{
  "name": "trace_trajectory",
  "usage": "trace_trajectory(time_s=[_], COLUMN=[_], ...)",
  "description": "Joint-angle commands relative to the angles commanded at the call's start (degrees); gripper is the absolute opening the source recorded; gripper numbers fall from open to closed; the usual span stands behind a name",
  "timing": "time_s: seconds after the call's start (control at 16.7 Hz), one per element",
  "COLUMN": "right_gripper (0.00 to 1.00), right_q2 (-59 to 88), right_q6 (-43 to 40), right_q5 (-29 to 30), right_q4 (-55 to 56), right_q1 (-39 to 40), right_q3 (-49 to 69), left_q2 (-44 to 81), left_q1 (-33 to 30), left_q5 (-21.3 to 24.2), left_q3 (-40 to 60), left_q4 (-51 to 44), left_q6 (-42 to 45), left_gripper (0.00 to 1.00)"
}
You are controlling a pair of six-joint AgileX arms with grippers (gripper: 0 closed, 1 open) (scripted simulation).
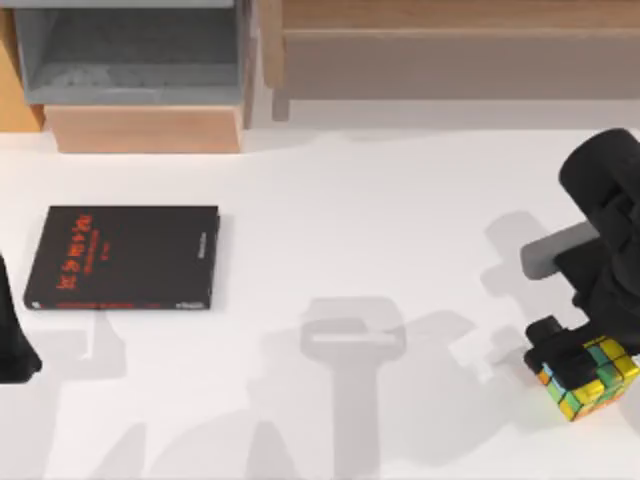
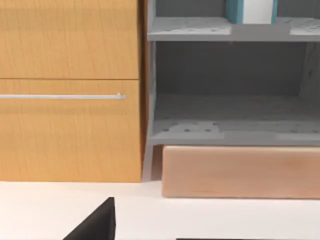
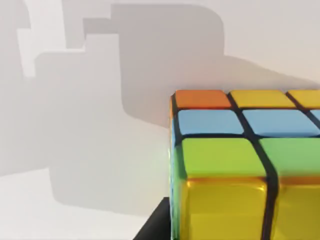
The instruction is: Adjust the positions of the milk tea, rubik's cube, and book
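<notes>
Starting with the largest fixtures: a white, matte table [image 1: 330, 200] carries everything, and along its far edge stand an orange wood-grain cabinet [image 2: 70, 90] with a thin metal handle bar [image 2: 60, 96] and a grey open shelf unit [image 2: 230, 95] resting on a pale wooden block [image 2: 240, 172].

The book [image 1: 125, 257], a thin black rectangle with red lettering, lies flat on the left part of the table, near the cabinet and with its front left corner close beside the left gripper. It appears untouched; its adjustment is judged outstanding.

The right arm [image 1: 605, 235], black and bulky, reaches down at the table's right edge. Its right gripper [image 1: 578, 362] is at the rubik's cube [image 1: 590, 380], fingers either side and apparently pinching it. The cube sits rotated, near the front right corner. Its stickers are glossy, yellow, green, blue and orange between black seams, seen close in the right wrist view [image 3: 245, 165]. This step is judged in progress.

The left arm [image 1: 12, 340] is parked at the left edge; whether its fingers are spread or together cannot be told.

No milk tea cup is visible, so its status is unconfirmed.
</notes>
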Motion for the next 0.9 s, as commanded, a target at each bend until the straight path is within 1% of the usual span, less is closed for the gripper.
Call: trace_trajectory(time_s=[0.54, 0.9], right_gripper=[0.0, 0.0], right_q2=[-0.3, -2.9], right_q6=[0.0, -0.1], right_q5=[0.0, 0.0], right_q4=[-0.2, -7.2], right_q1=[-0.1, -0.1], right_q3=[0.3, 4.4], left_q2=[0.0, 0.0], left_q1=[0.0, 0.0], left_q5=[0.0, 0.0], left_q3=[0.0, 0.0], left_q4=[0.0, 0.0], left_q6=[0.0, 0.0], left_gripper=[1.0, 1.0])
